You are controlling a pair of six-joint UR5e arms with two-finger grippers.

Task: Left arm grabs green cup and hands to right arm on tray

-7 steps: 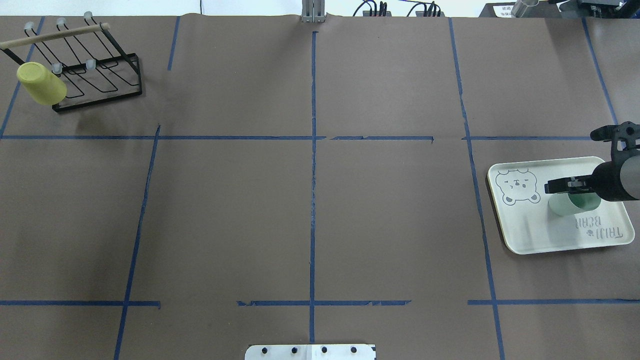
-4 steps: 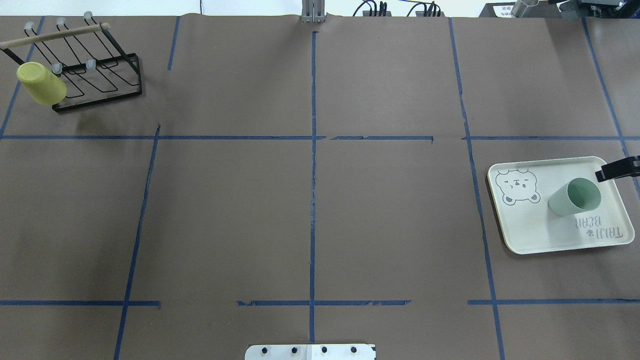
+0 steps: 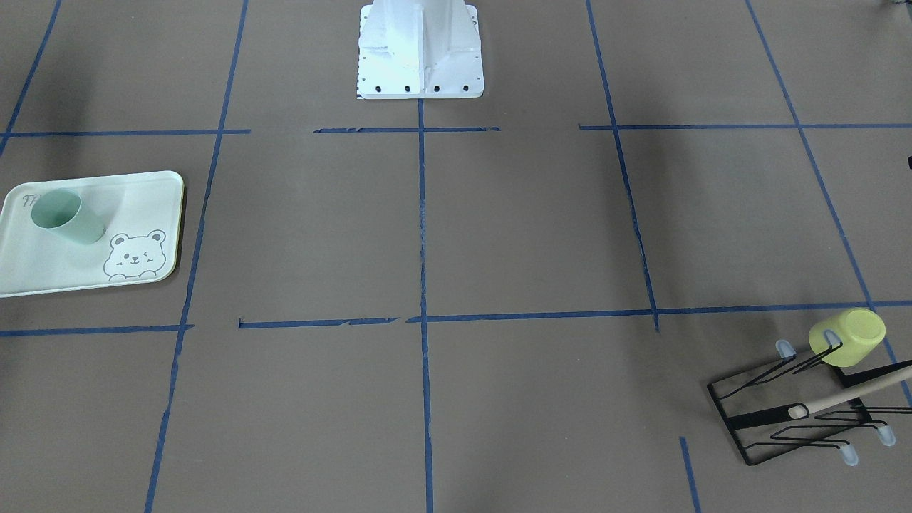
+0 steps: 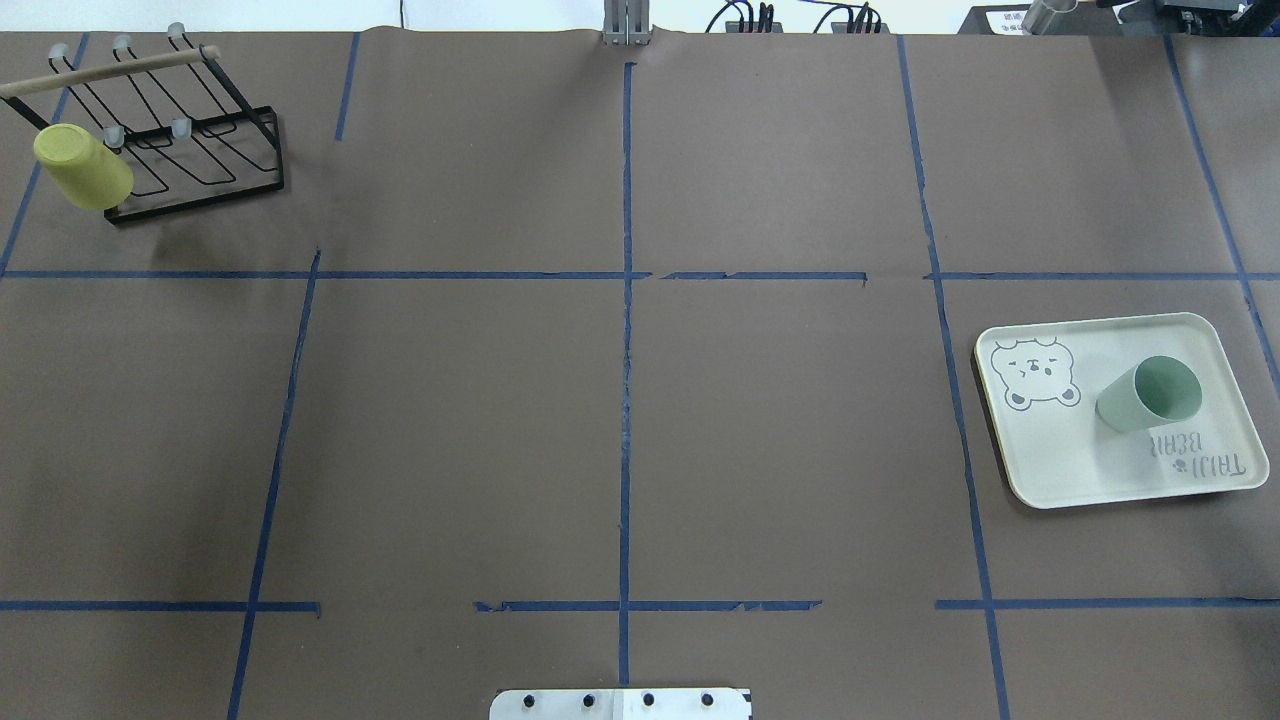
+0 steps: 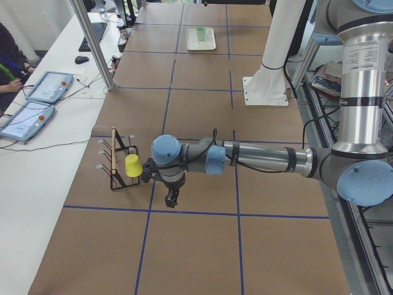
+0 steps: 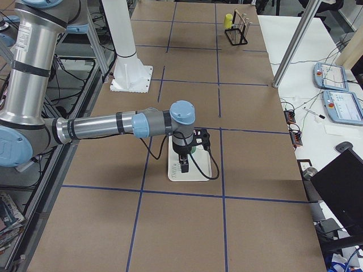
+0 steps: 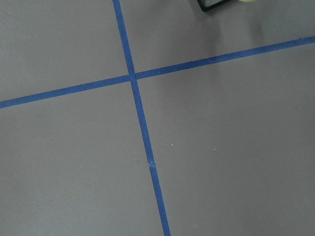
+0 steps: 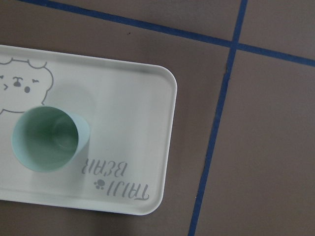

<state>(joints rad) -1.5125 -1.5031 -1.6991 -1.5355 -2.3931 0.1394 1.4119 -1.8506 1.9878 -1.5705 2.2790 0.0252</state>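
The green cup (image 4: 1148, 394) stands upright, mouth up, on the tray (image 4: 1060, 460) at the table's right side. It also shows in the front view (image 3: 68, 216) and the right wrist view (image 8: 49, 139), free of any fingers. The right gripper (image 6: 184, 164) shows only in the right side view, hanging high above the table, clear of the tray (image 6: 198, 173); I cannot tell if it is open or shut. The left gripper (image 5: 171, 200) shows only in the left side view, pointing down near the rack, far from the cup; I cannot tell its state.
A yellow-green cup (image 4: 82, 167) hangs on a black wire rack (image 4: 200, 195) at the far left corner. The robot's white base (image 3: 420, 50) stands at the table's near middle edge. Blue tape lines grid the brown table.
The right gripper, over the green cup a second ago, has drawn back off the overhead view's right edge. The cup stays upright on the tray.
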